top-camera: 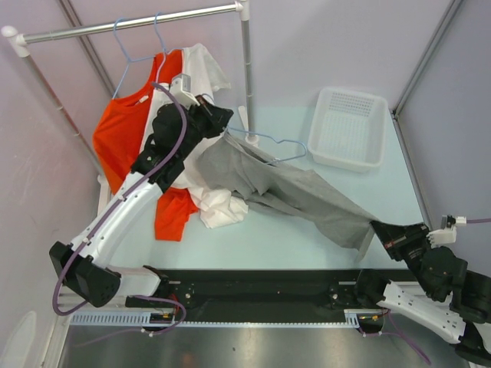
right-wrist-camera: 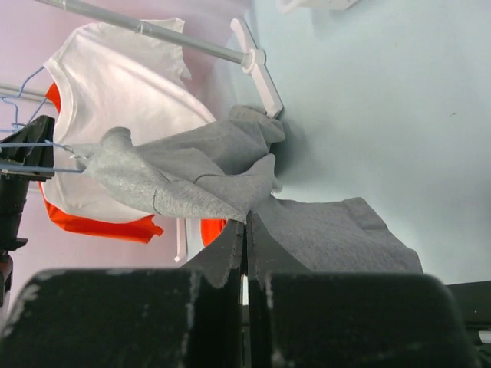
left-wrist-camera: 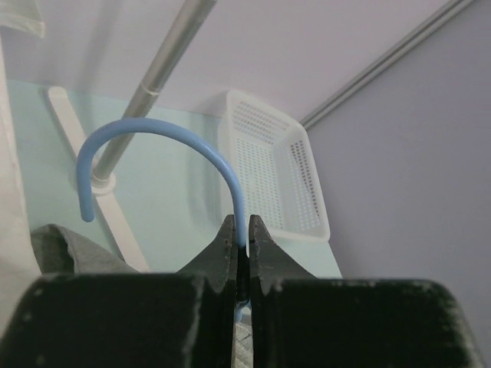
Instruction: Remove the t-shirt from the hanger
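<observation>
Two robot arms reach over a pale mint-green table [top-camera: 253, 230] closed in by plain lilac walls. At the far left a metal clothes rail [top-camera: 130, 24] runs across the back, with thin blue wire hangers [top-camera: 126, 54] hooked over it. Below the rail an orange t-shirt [top-camera: 119, 138] and a white t-shirt [top-camera: 201, 65] hang and spill in a bunch onto the table, behind and under the left arm. The left gripper [left-wrist-camera: 242, 244] has its jaws closed tight on the stem of a blue hanger [left-wrist-camera: 153, 134], just below its curved hook, near the rail's upright post [top-camera: 247, 69]. The grey t-shirt [top-camera: 307, 192] is on that hanger at its upper end and stretches in a long band across the table towards the near right. A white plastic basket [top-camera: 349, 126] sits at the far right of the table, apart from the grey shirt. The right gripper [right-wrist-camera: 245, 230], at the near right edge, has its jaws closed, pinching the grey shirt's lower edge.
</observation>
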Action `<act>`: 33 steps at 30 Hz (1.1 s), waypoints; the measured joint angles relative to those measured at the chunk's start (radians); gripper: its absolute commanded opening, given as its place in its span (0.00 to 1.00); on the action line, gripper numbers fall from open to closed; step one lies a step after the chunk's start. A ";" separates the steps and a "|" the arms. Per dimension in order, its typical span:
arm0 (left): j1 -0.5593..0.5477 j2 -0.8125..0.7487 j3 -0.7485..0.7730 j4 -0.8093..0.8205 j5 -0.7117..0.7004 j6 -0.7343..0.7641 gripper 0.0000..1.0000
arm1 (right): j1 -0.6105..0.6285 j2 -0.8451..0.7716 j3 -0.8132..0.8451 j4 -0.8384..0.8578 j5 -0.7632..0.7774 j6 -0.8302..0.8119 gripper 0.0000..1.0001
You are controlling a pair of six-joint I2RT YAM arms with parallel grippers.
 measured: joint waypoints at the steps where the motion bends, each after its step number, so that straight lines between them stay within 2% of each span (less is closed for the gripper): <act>1: 0.000 -0.002 -0.006 0.005 0.014 -0.003 0.00 | 0.000 0.000 0.010 -0.010 0.004 -0.001 0.00; 6: 0.006 -0.001 -0.018 0.047 0.085 -0.019 0.00 | 0.001 0.008 0.017 -0.019 0.003 -0.039 0.00; 11: 0.011 0.005 -0.018 0.105 0.146 -0.028 0.00 | 0.001 0.117 -0.001 0.088 -0.010 -0.161 0.01; 13: 0.011 0.013 -0.018 0.120 0.167 -0.026 0.01 | 0.000 0.237 0.012 0.164 -0.023 -0.244 0.16; 14: 0.010 0.017 -0.017 0.123 0.174 -0.021 0.00 | 0.000 0.312 0.028 0.203 -0.031 -0.290 0.29; 15: 0.006 0.022 -0.014 0.124 0.181 -0.014 0.00 | -0.001 0.389 0.053 0.230 -0.047 -0.328 0.60; 18: -0.010 0.034 0.006 0.103 0.183 0.031 0.00 | -0.004 0.647 0.216 0.305 -0.135 -0.459 0.86; 21: -0.027 0.034 0.024 0.065 0.173 0.083 0.00 | -0.010 0.816 0.359 0.335 -0.217 -0.529 0.90; 23: -0.035 0.032 0.034 0.040 0.161 0.123 0.00 | -0.010 0.840 0.372 0.358 -0.259 -0.552 0.91; 29: -0.061 0.025 0.051 -0.044 0.113 0.231 0.00 | -0.018 0.650 0.235 0.401 -0.355 -0.602 0.90; 31: -0.094 0.025 0.055 -0.066 0.082 0.271 0.00 | -0.019 0.594 0.214 0.425 -0.398 -0.629 0.90; 33: -0.145 0.025 0.056 -0.084 0.049 0.310 0.00 | -0.019 0.549 0.213 0.472 -0.446 -0.663 0.86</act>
